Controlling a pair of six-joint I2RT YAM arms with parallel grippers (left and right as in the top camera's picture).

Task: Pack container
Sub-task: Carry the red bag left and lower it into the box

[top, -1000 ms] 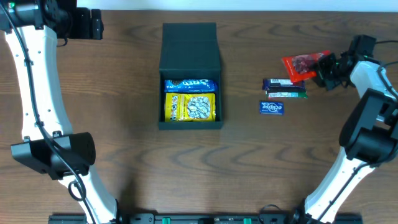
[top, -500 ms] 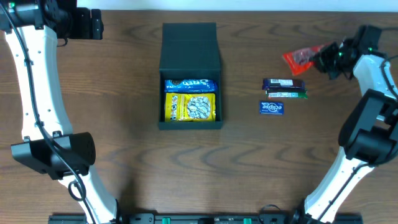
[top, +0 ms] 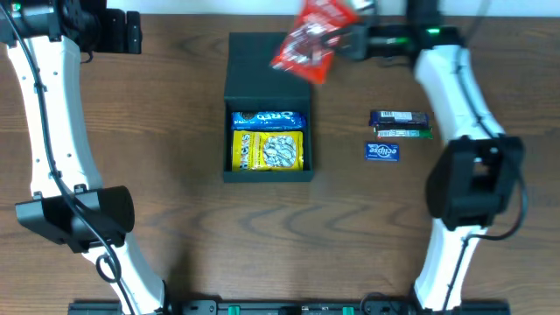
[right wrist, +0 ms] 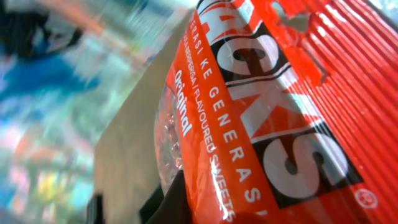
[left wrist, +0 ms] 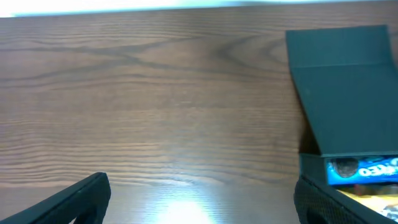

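The black container (top: 268,79) stands open in the middle of the table, lid flap to the far side. It holds a blue Oreo packet (top: 268,119) and a yellow snack packet (top: 268,150). It also shows at the right of the left wrist view (left wrist: 342,93). My right gripper (top: 343,37) is shut on a red sweets packet (top: 308,42) and holds it in the air over the container's far right corner. The red packet fills the right wrist view (right wrist: 273,112). My left gripper (left wrist: 199,202) is open and empty over bare table left of the container.
Three small packets lie right of the container: a dark blue bar (top: 399,117), a green bar (top: 402,132) and a blue Eclipse pack (top: 381,151). The left arm's base (top: 74,219) and the right arm's base (top: 371,306) stand near the front.
My right gripper has lifted the red packet from the far right of the table and carried it left to above the container's lid. The left arm has not moved.
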